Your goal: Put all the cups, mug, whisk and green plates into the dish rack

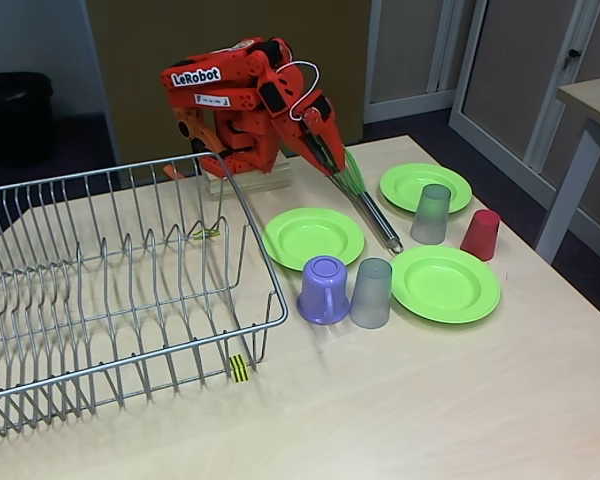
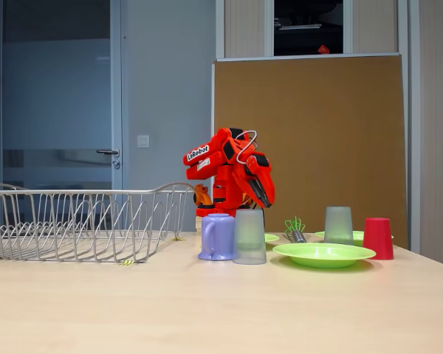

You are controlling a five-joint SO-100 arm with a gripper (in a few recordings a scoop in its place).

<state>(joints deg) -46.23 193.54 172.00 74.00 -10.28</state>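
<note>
Dish rack (image 1: 110, 290) at the left edge of the tabletop (image 1: 430, 400), bare of dishes, with a yellow-black striped tag (image 1: 239, 367) on its front wire. No task item racked yet, judging by the layout.

Just right of the rack, orange arm folded low at the back edge, white label reading "LeRobot" (image 1: 196, 76) on its upper link; a smaller white sticker below it too small to read.

Claw (image 1: 332, 160) pointed down and to the right, sitting over the green loops of the whisk (image 1: 365, 205). Grip is empty: jaws are closed near the loops in the higher fixed view, but the whisk is not held.

Whisk lying flat, long axis running from the claw diagonally toward the front-right, silver handle ending between 2 green plates. Coming move likely turns on that: whisk directly under the claw, handle pointing away from the rack.

Further right: 1 green plate (image 1: 313, 236) just right of the rack, lilac mug (image 1: 324, 290) upside down in front of it, grey cup (image 1: 371, 293) touching or just beside the mug. Then green plate (image 1: 445, 283) nearer the front, green plate (image 1: 426, 186) toward the back with a second grey cup (image 1: 431, 214) at its front rim, and the red cup (image 1: 481, 235) farthest right.
</note>
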